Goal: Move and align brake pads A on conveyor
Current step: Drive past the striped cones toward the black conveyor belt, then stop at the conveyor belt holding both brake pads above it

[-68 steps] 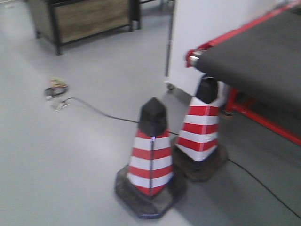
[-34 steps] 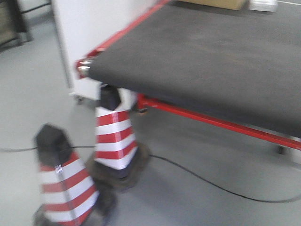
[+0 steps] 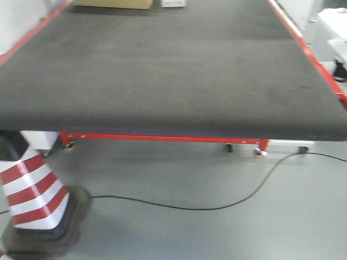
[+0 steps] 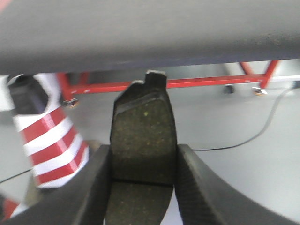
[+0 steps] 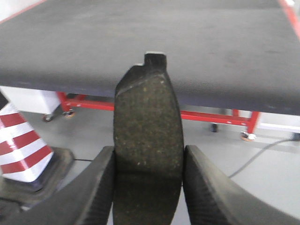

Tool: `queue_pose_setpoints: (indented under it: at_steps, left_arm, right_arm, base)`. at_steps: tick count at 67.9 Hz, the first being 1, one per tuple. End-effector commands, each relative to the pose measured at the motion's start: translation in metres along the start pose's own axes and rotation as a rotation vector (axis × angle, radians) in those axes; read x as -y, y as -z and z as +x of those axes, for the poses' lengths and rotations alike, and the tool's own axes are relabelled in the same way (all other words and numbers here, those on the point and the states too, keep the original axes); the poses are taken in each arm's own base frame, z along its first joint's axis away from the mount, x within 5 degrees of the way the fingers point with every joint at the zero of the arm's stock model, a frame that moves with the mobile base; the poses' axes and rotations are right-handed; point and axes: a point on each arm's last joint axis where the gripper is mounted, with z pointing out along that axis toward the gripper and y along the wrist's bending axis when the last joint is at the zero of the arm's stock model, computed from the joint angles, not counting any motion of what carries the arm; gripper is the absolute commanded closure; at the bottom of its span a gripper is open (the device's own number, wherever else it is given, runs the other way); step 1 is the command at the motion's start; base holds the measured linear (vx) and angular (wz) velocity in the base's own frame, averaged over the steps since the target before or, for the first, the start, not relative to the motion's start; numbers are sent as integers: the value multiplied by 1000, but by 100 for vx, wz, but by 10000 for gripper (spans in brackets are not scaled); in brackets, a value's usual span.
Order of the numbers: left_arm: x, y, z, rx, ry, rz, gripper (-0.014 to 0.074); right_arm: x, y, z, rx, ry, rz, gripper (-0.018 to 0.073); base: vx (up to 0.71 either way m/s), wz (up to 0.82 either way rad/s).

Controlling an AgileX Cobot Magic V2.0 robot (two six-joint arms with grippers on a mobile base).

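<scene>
1. The conveyor [image 3: 173, 70] fills the front view from 9 to 3 o'clock, with its near edge running across the middle. No pad lies on the stretch that shows. A red frame [image 3: 162, 137] runs under the edge.
2. The floor [image 3: 190, 233] lies below, with a cone [image 3: 32, 200] at 7 o'clock. A cable [image 3: 217, 206] curves from 6 toward 3 o'clock.
3. The left gripper [image 4: 143, 159] is clamped on the left pad [image 4: 143, 131], pinching its long sides. The pad's long axis runs 6 to 12 o'clock and its end tab points at 12. The conveyor edge sits at 12 o'clock, apart from the pad, which hangs over the floor.
4. The right gripper [image 5: 148, 164] holds the right pad [image 5: 147, 112] the same way, long axis 6 to 12 with the tab at 12. The pad is off the conveyor.
5. The right wrist view looks down onto the belt top, while the left sees mostly the edge. So the right arm seems higher and likely readier to place first.
6. Both pads need to travel toward 12 o'clock, over the edge, before being laid down with their long axes matched.
</scene>
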Motion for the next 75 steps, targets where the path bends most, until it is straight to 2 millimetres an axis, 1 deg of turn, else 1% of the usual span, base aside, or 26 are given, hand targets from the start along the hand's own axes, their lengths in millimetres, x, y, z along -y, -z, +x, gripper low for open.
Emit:
queue_pose_setpoints:
  at_steps: [1,13,30,75]
  left_arm:
    - [0,4,-18,117,11,-3,603]
    - [0,4,-18,117,11,-3,603]
    - [0,4,-18,117,11,-3,603]
    - [0,4,-18,117,11,-3,603]
  right_arm:
    - [0,3,-16,112,16,2,566]
    - [0,3,-16,112,16,2,566]
    - [0,3,-16,112,16,2,566]
    - [0,3,-16,112,16,2,566]
  base:
    - [5,-47]
    - [7,-30]
    - [16,-12]
    - [34,8]
